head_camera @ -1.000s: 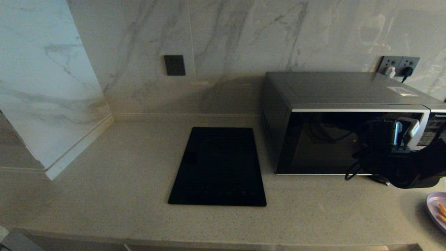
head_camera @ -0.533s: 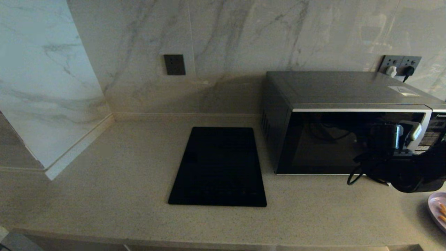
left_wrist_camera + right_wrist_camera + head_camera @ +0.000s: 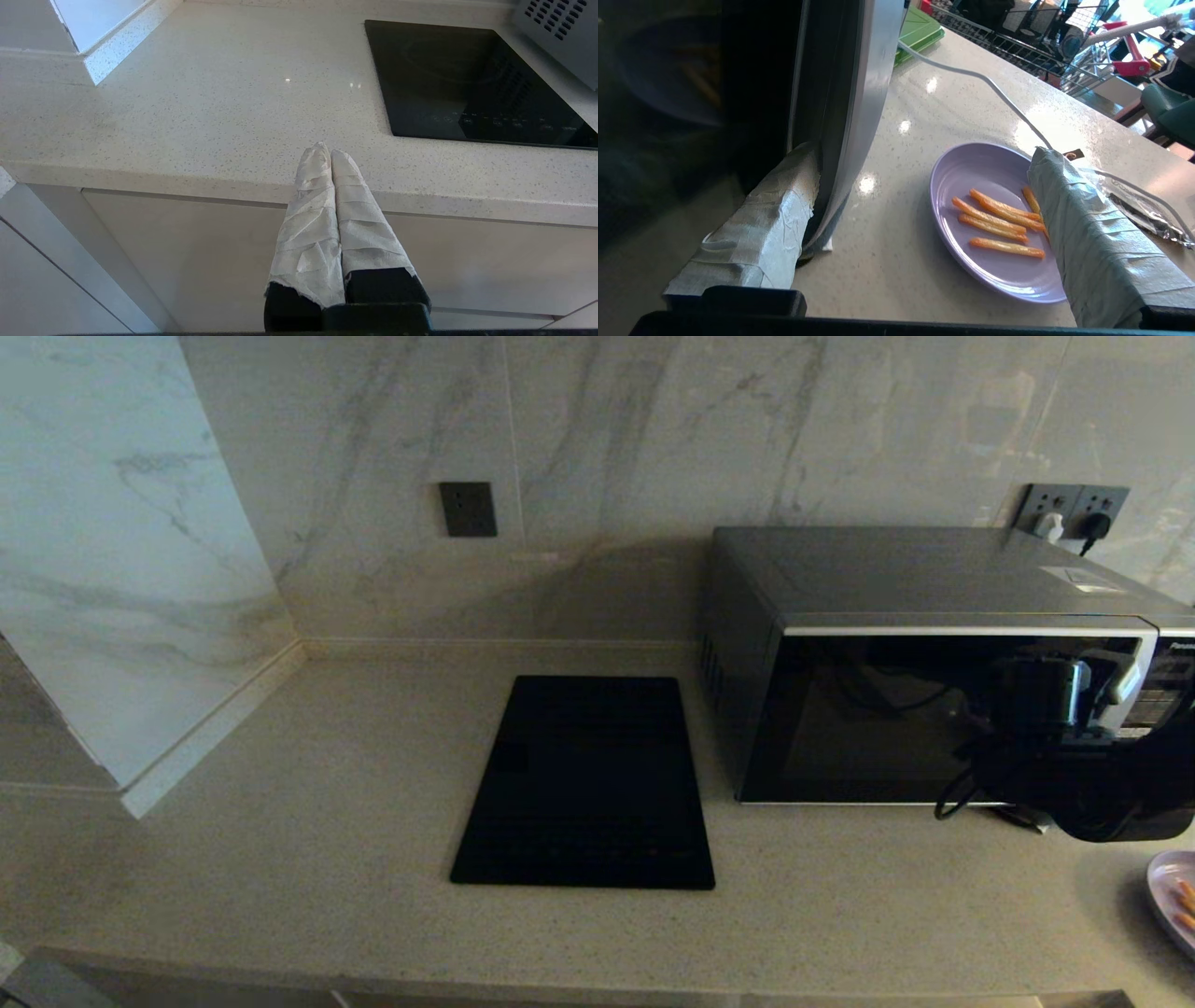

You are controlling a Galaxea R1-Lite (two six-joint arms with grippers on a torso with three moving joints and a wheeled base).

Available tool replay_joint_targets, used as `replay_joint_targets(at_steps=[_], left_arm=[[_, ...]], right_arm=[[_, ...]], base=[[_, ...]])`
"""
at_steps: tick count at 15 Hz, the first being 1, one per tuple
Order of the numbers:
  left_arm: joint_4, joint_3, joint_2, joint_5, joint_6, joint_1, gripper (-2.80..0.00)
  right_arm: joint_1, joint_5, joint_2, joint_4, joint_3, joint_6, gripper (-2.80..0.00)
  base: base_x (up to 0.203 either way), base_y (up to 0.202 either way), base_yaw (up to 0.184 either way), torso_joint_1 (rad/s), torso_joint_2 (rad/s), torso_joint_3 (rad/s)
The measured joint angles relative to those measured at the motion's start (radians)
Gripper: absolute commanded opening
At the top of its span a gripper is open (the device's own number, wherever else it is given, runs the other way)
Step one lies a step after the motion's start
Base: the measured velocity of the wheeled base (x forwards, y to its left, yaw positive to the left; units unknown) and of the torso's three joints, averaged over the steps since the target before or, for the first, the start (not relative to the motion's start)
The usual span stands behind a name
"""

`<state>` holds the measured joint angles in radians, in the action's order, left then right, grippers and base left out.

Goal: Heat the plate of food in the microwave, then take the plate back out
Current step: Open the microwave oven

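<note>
The dark grey microwave (image 3: 920, 579) stands at the counter's right, its black glass door (image 3: 868, 719) facing me. My right gripper (image 3: 1100, 689) is open at the door's right edge, by the button panel. In the right wrist view this gripper (image 3: 922, 156) has one taped finger (image 3: 775, 224) pressed against the door's silver trim (image 3: 859, 116); the other finger (image 3: 1087, 233) hangs over the lilac plate (image 3: 966, 177) with several orange sticks (image 3: 999, 219). The plate (image 3: 1174, 896) lies on the counter at the right edge. My left gripper (image 3: 327, 151) is shut and empty, parked at the counter's front edge.
A flat black cooktop (image 3: 588, 784) lies left of the microwave. Wall sockets (image 3: 1069, 509) with plugs sit behind it. A white cable (image 3: 971, 74) and a foil wrapper (image 3: 1143, 210) lie on the counter beside the plate. A marble pillar (image 3: 121, 551) stands at far left.
My right gripper has shifted slightly right along the microwave door toward its right edge. The left arm has not moved.
</note>
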<state>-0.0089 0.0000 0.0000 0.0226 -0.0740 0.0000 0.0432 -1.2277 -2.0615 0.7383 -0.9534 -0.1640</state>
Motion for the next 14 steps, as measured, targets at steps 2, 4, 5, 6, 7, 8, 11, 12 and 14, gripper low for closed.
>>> replay_joint_targets(at_steps=[2,4,5,6,7,8,11,12,14], left_arm=[[0.0,0.0,0.0,0.0,0.0,0.0,-2.8],[0.0,0.0,0.0,0.0,-0.001,0.0,-2.8],[0.0,0.0,0.0,0.0,-0.001,0.0,-2.8],[0.0,0.0,0.0,0.0,0.0,0.0,-2.8],[0.0,0.0,0.0,0.0,0.0,0.0,-2.8],[0.0,0.0,0.0,0.0,0.0,0.0,-2.8],[0.0,0.0,0.0,0.0,-0.001,0.0,-2.8],[0.0,0.0,0.0,0.0,0.0,0.0,-2.8],[0.0,0.0,0.0,0.0,0.0,0.0,-2.8]], right_arm=[[0.01,0.0,-0.006,-0.001,-0.008,0.003,0.0],[0.016,0.0,-0.013,0.0,-0.013,0.004,0.0],[0.017,0.0,-0.015,0.0,-0.013,0.004,0.0],[0.017,0.0,-0.017,0.0,-0.014,0.004,0.0],[0.018,0.0,-0.018,0.0,-0.015,0.004,0.0],[0.018,0.0,-0.018,0.0,-0.017,0.004,0.0],[0.018,0.001,-0.019,0.0,-0.021,0.004,-2.8],[0.017,0.002,-0.02,0.0,-0.023,0.004,-2.8],[0.017,0.004,-0.022,0.0,-0.025,0.004,-2.8]], base=[[0.0,0.0,0.0,0.0,0.0,0.0],[0.0,0.0,0.0,0.0,0.0,0.0],[0.0,0.0,0.0,0.0,0.0,0.0],[0.0,0.0,0.0,0.0,0.0,0.0],[0.0,0.0,0.0,0.0,0.0,0.0],[0.0,0.0,0.0,0.0,0.0,0.0],[0.0,0.0,0.0,0.0,0.0,0.0],[0.0,0.0,0.0,0.0,0.0,0.0],[0.0,0.0,0.0,0.0,0.0,0.0]])
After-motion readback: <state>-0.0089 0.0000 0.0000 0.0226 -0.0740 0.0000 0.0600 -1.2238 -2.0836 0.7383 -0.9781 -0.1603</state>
